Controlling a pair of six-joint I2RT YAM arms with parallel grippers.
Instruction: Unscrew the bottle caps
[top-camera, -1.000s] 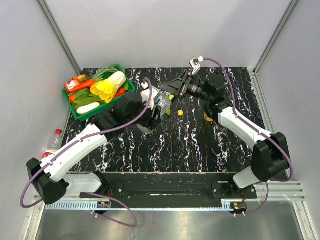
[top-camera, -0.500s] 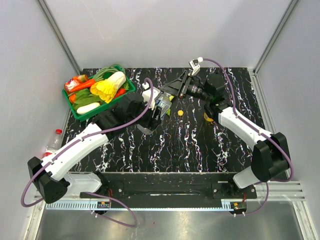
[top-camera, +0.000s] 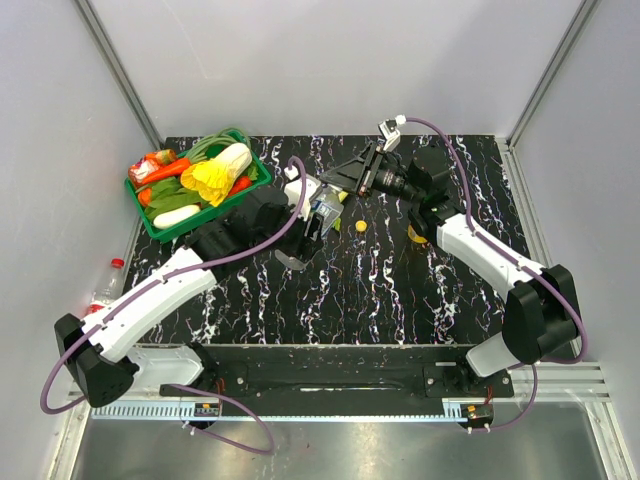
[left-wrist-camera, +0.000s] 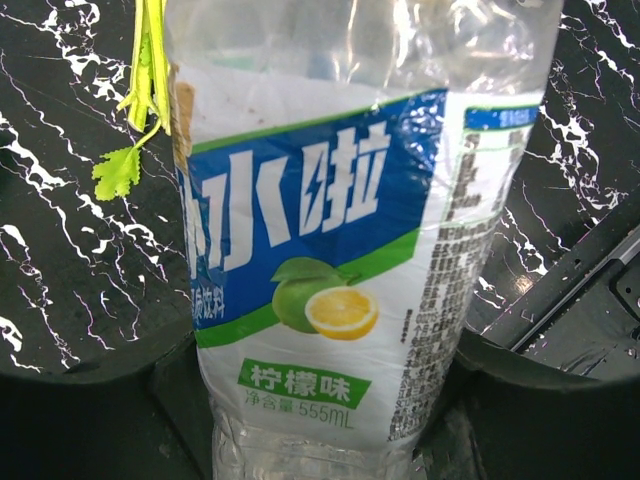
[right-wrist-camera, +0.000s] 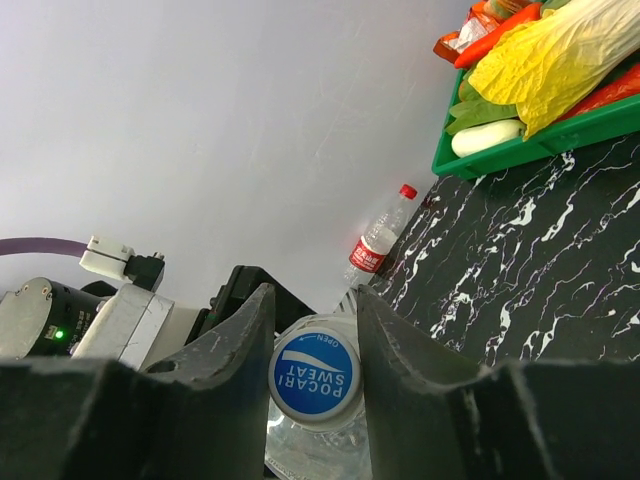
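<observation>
Within the right pincer (right-wrist-camera: 313, 320) the blue cap (right-wrist-camera: 312, 378) is clamped; the bottle (left-wrist-camera: 330, 250), clamped in the left pincer (left-wrist-camera: 325, 425), could be spun along if held slackly.

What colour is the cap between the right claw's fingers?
Blue, with white lettering; the cap shows best in the right wrist view.

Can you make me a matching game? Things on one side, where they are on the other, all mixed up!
Things:
1. blue cap
2. basket
3. red-capped bottle
4. yellow disc

Places or states:
A. by the left wall
B. in the right hand
C. loose on the table
D. full of vegetables

Pairs: 1-B, 2-D, 3-A, 4-C
</observation>
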